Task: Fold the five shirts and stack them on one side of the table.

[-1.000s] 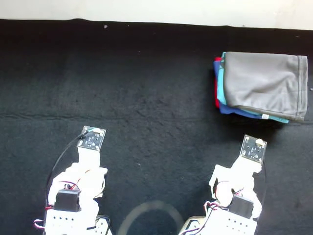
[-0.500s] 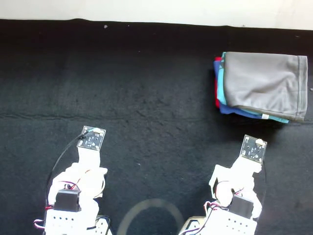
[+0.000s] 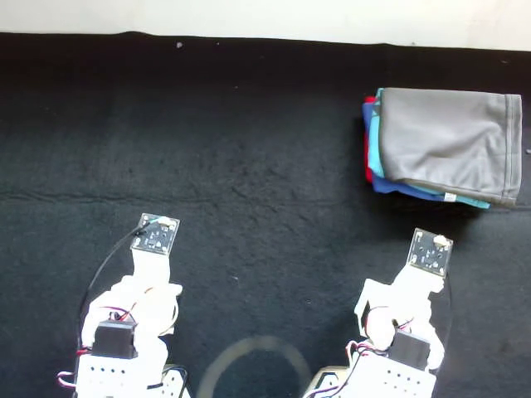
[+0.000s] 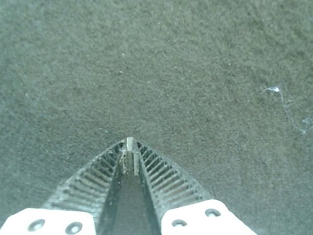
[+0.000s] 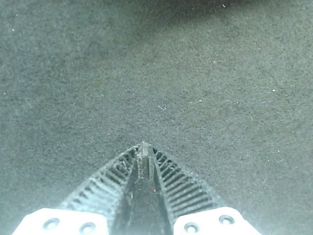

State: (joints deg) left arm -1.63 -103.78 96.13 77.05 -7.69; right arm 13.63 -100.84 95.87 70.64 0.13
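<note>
1. High view: fixed overhead and set well back, facing down on the table [image 3: 249, 124]. It takes in the far edge and most of the width. One arm [image 3: 137, 307] and the other arm [image 3: 402, 319] come in from the near edge.
2. Left wrist view: sits just behind the left gripper [image 4: 129, 147], jaws together. It looks forward and down past the tip, very close to the table's dark surface.
3. Right wrist view: same mounting behind the right gripper [image 5: 144, 149], jaws together, equally close to the surface.
4. Shared ground: each wrist view covers a small patch of the surface the high view shows ahead of the arms. Exact patch not identifiable.
</note>
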